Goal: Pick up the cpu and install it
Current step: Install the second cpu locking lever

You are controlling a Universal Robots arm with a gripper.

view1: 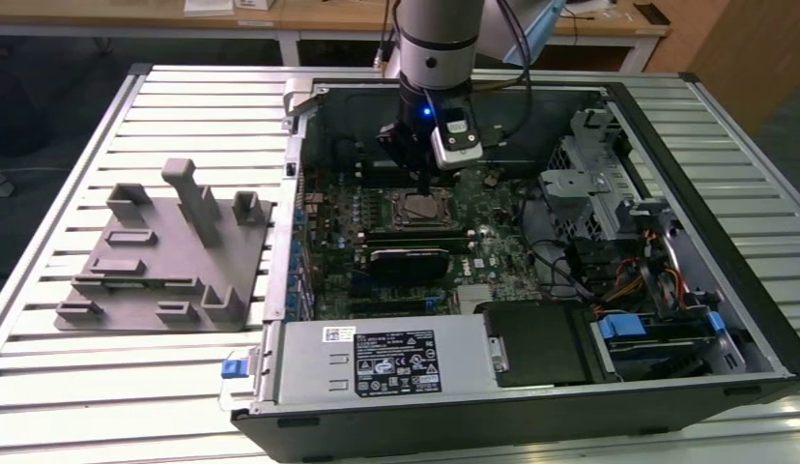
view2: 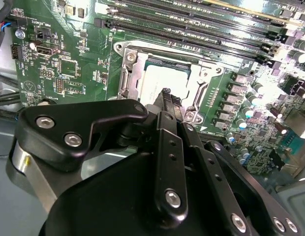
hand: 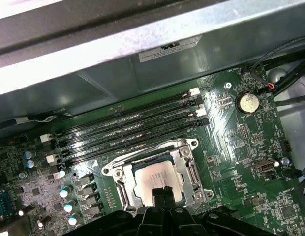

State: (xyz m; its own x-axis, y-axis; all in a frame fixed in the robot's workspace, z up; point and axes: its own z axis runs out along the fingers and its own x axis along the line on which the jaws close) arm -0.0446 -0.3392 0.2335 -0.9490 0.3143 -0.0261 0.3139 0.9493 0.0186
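Over the open case, exterior view: end effector (view1: pixel 423 177) hanging just above the motherboard socket (view1: pixel 415 207); grey fixture (view1: pixel 168 253) well apart on the tabletop (view1: pixel 65 387).
Second wrist view: fingers (view2: pixel 166 101) drawn close together, tips over the cpu (view2: pixel 160 81), gripping nothing visible.
First wrist view: cpu (hand: pixel 152 178) seated flat inside the socket frame (hand: pixel 192 169), beside the memory slots (hand: pixel 128 125).

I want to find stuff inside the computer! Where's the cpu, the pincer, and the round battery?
cpu (hand: pixel 150 177), first wrist view, silvery top.
pincer (hand: pixel 163 189), first wrist view, at its tips.
battery (hand: pixel 248 102), first wrist view, round face.
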